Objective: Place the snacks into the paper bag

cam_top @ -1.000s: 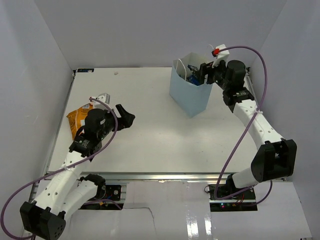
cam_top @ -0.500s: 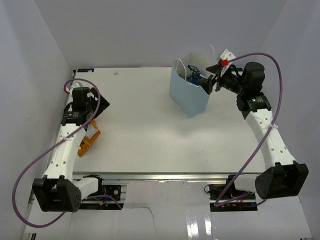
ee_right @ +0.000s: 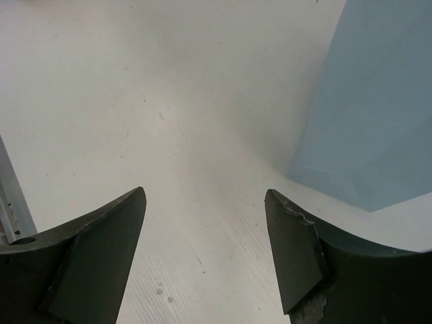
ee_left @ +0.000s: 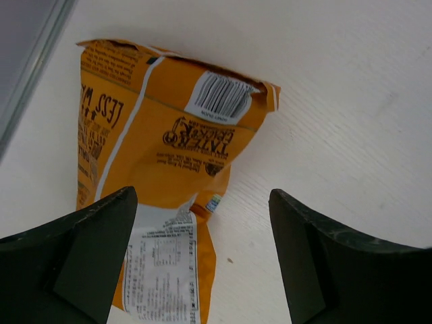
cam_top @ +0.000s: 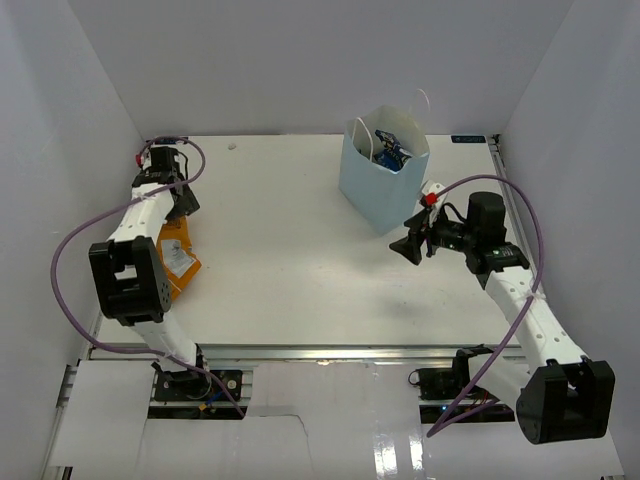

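Left gripper (ee_left: 201, 229) stood open and empty, with the orange chip bag (ee_left: 155, 142) lying flat directly beneath it. Right gripper (ee_right: 204, 229) was likewise open, with the paper bag (ee_right: 368, 115) just beside it.

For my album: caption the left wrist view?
Open tool above an orange chip bag lying on the white table.

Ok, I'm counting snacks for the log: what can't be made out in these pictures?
Top view: packets inside the light blue paper bag, mostly hidden by its walls and too small to count.
Left wrist view: orange foil chip bag, lower end cut off by the frame edge.
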{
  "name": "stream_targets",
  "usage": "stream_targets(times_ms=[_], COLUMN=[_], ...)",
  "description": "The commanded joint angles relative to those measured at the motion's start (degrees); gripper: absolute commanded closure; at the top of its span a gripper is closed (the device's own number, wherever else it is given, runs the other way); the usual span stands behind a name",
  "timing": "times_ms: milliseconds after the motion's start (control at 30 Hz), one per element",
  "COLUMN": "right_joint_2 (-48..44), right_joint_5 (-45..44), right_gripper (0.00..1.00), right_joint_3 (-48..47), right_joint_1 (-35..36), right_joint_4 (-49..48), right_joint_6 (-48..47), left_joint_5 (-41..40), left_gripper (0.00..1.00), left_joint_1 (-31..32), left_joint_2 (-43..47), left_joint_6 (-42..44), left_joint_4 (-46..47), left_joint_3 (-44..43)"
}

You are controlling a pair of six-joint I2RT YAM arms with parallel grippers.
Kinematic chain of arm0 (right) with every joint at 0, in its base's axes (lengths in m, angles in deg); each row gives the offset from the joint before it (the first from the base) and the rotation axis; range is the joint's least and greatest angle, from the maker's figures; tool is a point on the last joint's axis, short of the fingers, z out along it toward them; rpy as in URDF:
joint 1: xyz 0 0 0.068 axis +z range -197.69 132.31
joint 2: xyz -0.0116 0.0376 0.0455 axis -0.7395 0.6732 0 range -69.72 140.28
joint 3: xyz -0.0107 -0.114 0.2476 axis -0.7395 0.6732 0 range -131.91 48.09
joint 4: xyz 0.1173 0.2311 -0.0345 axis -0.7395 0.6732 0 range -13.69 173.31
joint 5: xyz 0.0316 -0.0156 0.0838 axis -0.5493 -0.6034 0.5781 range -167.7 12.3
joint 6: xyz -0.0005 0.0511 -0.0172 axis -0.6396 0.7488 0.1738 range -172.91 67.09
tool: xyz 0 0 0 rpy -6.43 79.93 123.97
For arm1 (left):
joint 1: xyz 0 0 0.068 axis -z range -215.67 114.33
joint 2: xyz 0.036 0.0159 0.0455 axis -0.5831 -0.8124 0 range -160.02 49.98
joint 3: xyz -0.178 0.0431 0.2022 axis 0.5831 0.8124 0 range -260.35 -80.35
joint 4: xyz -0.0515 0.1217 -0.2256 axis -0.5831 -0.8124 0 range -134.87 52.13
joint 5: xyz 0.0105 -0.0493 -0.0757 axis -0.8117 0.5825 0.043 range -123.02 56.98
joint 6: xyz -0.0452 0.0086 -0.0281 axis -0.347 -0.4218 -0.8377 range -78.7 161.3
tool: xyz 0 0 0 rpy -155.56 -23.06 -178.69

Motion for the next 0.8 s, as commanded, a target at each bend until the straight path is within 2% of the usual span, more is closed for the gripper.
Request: stream_targets(times_ms=[0, 167, 333, 433, 567, 700, 767], right_joint_2=[-1.6, -1.4, -0.4, 0.2, 0.6, 0.3, 0.2], right_joint_5=[2.4, 2.6, 2.9, 3.3, 3.7, 4.4, 4.9], right_gripper=[0.23, 0.23, 0.23, 0.23, 0.23, 0.23, 0.23], right_joint_3=[1.5, 3.2, 3.4, 3.4, 3.0, 2.5, 2.3], right_joint_1=[-0.2, -0.3, -0.3, -0.3, -0.3, -0.3, -0.2], right_joint_4=[-0.8, -1.7, -2.4, -3.0, -3.1, -3.0, -2.7], right_joint_6=[-0.8, -0.2, 0.4, 1.0, 1.3, 1.3, 1.3], left_joint_5=[-5.7, -6.9, -8.5, -7.6, -6.2, -4.0, -2.3], left_gripper=[0.10, 0.13, 0.13, 0.19, 0.32, 0.60, 0.67], left_joint_1=[-0.2, -0.1, 0.0, 0.0, -0.1, 0.0, -0.1], left_joint_2=[-3.1, -9.5, -11.5, -11.8, -11.8, -10.9, -10.4], left_joint_6=[7.6, 10.2, 12.9, 13.5, 13.4, 13.1, 13.0], left_joint_4=[0.9, 0.8, 1.6, 2.3, 2.8, 3.7, 3.8], left_joint_3=[-5.2, -7.2, -5.9, -5.1, -2.9, -0.7, -0.1])
